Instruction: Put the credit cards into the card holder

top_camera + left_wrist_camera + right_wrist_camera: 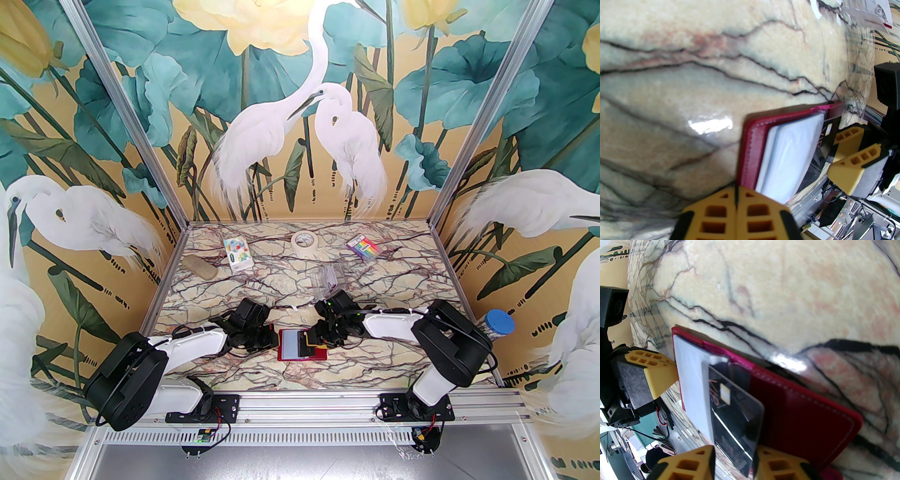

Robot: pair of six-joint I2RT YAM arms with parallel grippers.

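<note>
Two yellow-tipped fingers of the right gripper (734, 458) stand apart, with the near end of a dark, glossy plastic card (736, 408) between them; whether they touch it cannot be told. That card sits partway under the pale grey-blue credit cards (691, 385) stacked in the open dark red leather card holder (799, 404). The holder lies flat on the marble-patterned table (787, 286), near its front edge. Opposite, the left gripper (737, 196), fingers pressed together, meets the holder's left edge. The task looks far along: the plastic card probably only needs pushing home. Both arms reach low and inward, wrists bent down, grippers facing across the holder.
</note>
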